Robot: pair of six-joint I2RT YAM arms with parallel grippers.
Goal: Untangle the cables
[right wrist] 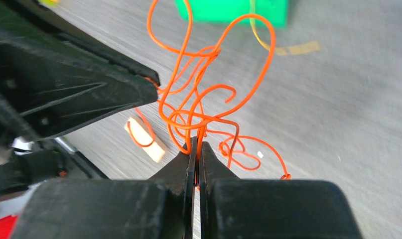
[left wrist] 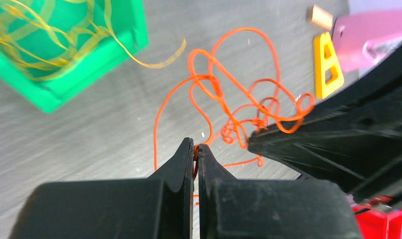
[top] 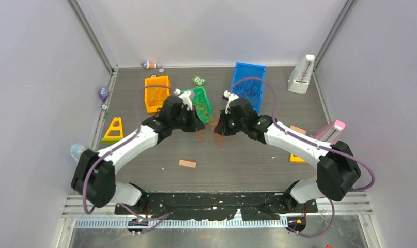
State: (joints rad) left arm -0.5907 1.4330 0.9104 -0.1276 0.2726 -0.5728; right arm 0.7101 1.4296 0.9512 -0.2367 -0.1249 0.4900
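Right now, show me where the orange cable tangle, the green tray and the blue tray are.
orange cable tangle (left wrist: 217,92), left wrist view, on the knot at its middle.
green tray (left wrist: 104,62), left wrist view, on its near wall.
blue tray (top: 249,65), top view, on its far rim.

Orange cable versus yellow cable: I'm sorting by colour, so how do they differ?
The orange cable hangs knotted in the air; the yellow cable sits mostly in the green tray. The left gripper and right gripper each pinch the orange cable; neither touches the yellow cable. Both are thin, looped.
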